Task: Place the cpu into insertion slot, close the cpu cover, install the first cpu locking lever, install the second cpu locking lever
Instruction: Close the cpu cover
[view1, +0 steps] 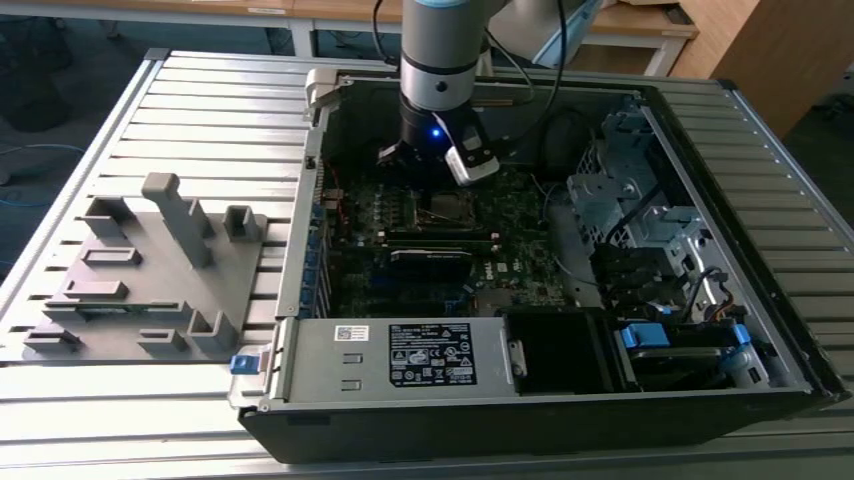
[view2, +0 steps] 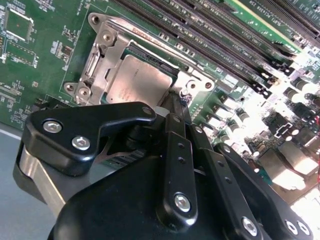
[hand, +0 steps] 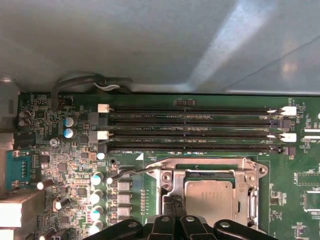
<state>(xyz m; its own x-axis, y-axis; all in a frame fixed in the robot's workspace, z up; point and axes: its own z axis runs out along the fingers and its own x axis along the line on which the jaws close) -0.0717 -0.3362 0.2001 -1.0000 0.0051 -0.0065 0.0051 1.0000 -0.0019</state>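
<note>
The tool (view2: 176, 104) is hovering, fingers pinched together on nothing visible, tips just beside the edge of the cpu cover (view2: 105, 52). The cover is lying flat over the cpu (view2: 137, 82), seated in the insertion slot (view1: 445, 207), toward six o'clock from the tool in the exterior view.

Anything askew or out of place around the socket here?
No damage shows. The cpu lies flat with the cover down around it. One thin lever juts out sideways, away from the cover, in the first wrist view, so it looks unlatched.
</note>
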